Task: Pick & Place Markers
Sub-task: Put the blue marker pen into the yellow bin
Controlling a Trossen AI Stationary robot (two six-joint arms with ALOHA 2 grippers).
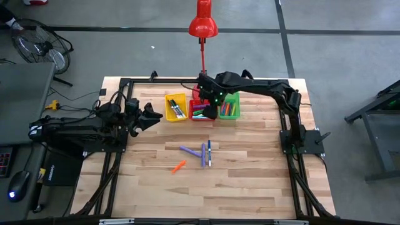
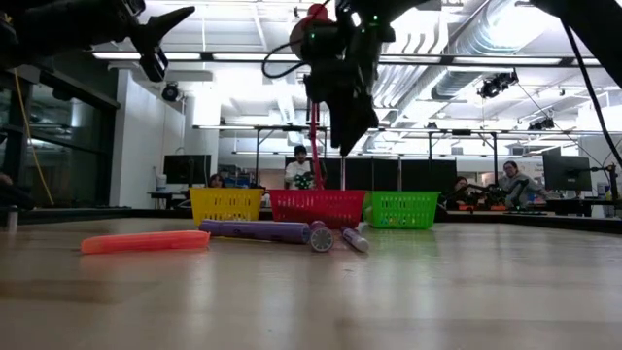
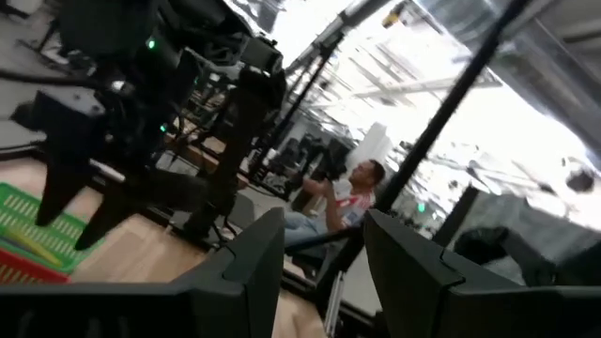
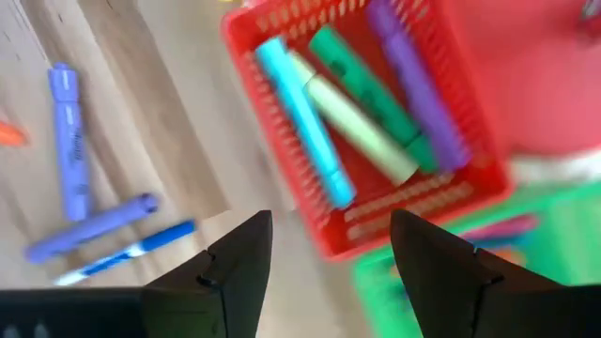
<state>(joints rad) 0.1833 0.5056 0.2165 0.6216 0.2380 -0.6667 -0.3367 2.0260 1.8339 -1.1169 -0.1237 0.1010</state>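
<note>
While the right claw [image 4: 329,272] hangs with its fingers spread apart and empty above the red basket [image 4: 470,202], four markers [image 4: 362,117] lie in that basket directly below it; four more markers [image 1: 201,153] lie loose on the bench [image 1: 250,187], close together, and the left claw [image 1: 153,115] waits half-open beside the yellow basket [image 1: 169,100]

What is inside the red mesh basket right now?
The red mesh basket holds four markers: cyan, pale yellow-green, green and purple. Anything beneath them is hidden.
</note>
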